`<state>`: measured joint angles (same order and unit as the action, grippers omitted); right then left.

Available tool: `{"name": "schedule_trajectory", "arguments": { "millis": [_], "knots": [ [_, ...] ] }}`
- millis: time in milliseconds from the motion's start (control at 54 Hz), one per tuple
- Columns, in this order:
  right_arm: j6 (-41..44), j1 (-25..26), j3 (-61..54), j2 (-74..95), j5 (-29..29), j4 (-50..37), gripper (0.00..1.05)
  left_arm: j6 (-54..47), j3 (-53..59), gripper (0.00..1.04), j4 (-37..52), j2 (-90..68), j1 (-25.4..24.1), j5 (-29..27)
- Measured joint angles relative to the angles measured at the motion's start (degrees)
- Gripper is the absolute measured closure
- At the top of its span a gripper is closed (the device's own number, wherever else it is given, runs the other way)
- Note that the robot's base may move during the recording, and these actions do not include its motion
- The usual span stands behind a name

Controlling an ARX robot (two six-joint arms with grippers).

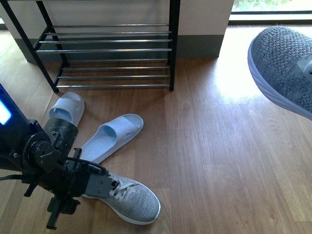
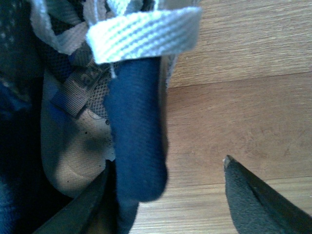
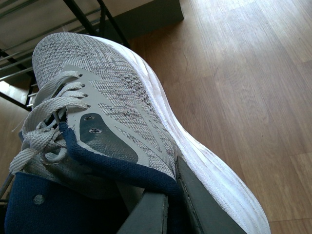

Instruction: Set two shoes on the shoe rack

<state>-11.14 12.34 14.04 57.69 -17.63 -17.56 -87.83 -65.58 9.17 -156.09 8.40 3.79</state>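
Observation:
One grey sneaker (image 1: 134, 199) lies on the wood floor, toe pointing right. My left gripper (image 1: 103, 185) is open at its heel. In the left wrist view the left gripper (image 2: 165, 165) straddles the navy collar (image 2: 136, 141): one finger stands over the insole, the other finger (image 2: 253, 200) over bare floor. My right gripper (image 3: 173, 192) is shut on the navy collar of the other grey sneaker (image 3: 122, 97), which hangs in the air at the right edge of the front view (image 1: 287, 68). The shoe rack (image 1: 112, 51) stands at the back left with bare chrome rods.
Two pale blue slides (image 1: 114, 136) (image 1: 67, 109) lie on the floor between the rack and the floor sneaker. A wall base (image 1: 197, 46) and a window sill run behind the rack. Open wood floor (image 1: 219, 161) lies to the right.

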Motion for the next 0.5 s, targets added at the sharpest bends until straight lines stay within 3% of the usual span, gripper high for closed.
{"name": "schedule_trajectory", "arguments": {
  "millis": [334, 500],
  "knots": [
    [0.0, 0.0, 0.0, 0.0, 0.0, 0.0, 1.03, 1.6, 0.3, 1.03, 2.8, 0.0, 0.0, -0.8],
    [0.0, 0.0, 0.0, 0.0, 0.0, 0.0, 1.03, 5.3, 2.2, 1.03, 6.9, 0.5, 0.3, -0.7]
  ]
}}
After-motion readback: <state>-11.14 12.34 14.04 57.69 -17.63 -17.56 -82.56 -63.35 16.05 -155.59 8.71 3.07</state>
